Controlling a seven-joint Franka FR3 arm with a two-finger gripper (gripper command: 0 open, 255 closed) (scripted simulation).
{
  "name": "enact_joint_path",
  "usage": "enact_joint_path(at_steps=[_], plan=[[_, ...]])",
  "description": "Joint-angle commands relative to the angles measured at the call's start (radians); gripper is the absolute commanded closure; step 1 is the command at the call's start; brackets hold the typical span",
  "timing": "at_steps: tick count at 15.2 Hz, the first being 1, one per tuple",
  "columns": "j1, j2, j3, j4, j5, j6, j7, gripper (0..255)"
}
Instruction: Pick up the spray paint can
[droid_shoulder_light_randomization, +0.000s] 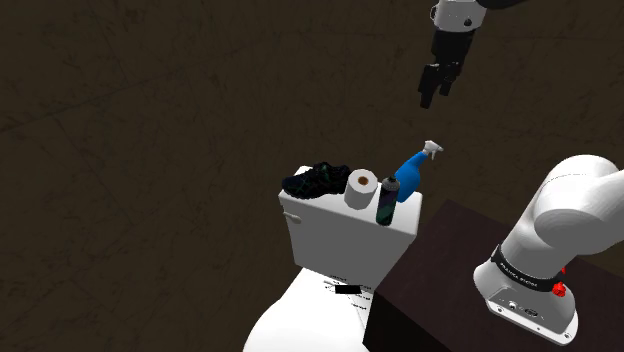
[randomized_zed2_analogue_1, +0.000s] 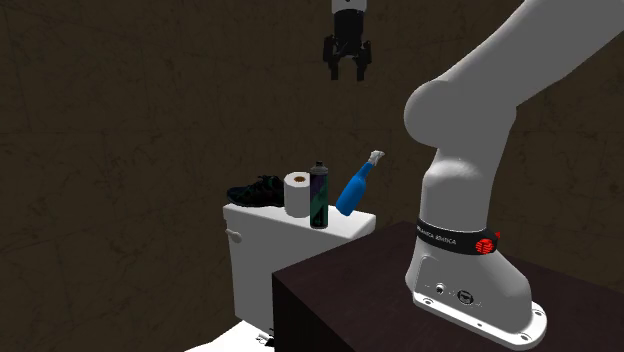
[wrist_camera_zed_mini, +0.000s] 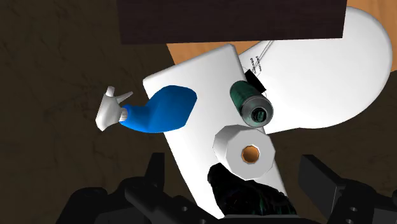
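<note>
The spray paint can (droid_shoulder_light_randomization: 386, 199) (randomized_zed2_analogue_1: 319, 195) is a dark green cylinder with a black top. It stands upright on the lid of a white toilet tank (droid_shoulder_light_randomization: 340, 238), between a toilet paper roll and a blue spray bottle. My gripper (droid_shoulder_light_randomization: 434, 90) (randomized_zed2_analogue_1: 347, 70) hangs high above the tank, open and holding nothing. In the wrist view the can (wrist_camera_zed_mini: 253, 105) appears top-on, well beyond my gripper (wrist_camera_zed_mini: 235, 170), whose two fingers stand wide apart.
Also on the tank lid are a white toilet paper roll (droid_shoulder_light_randomization: 362, 189) (wrist_camera_zed_mini: 249, 151), a leaning blue spray bottle (droid_shoulder_light_randomization: 410, 172) (wrist_camera_zed_mini: 159, 109) with a white trigger, and a black shoe (droid_shoulder_light_randomization: 315, 180) (randomized_zed2_analogue_1: 257, 190). The dark stand (randomized_zed2_analogue_1: 340, 300) adjoins the tank; the toilet lid (droid_shoulder_light_randomization: 305, 320) lies below.
</note>
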Motion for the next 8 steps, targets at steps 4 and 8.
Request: enact_joint_path(at_steps=[4, 8], plan=[[0.007, 0.049, -0.012, -0.055, 0.032, 0.069, 0.012, 0], [0.020, 0.129, -0.026, -0.118, 0.078, 0.165, 0.022, 0]])
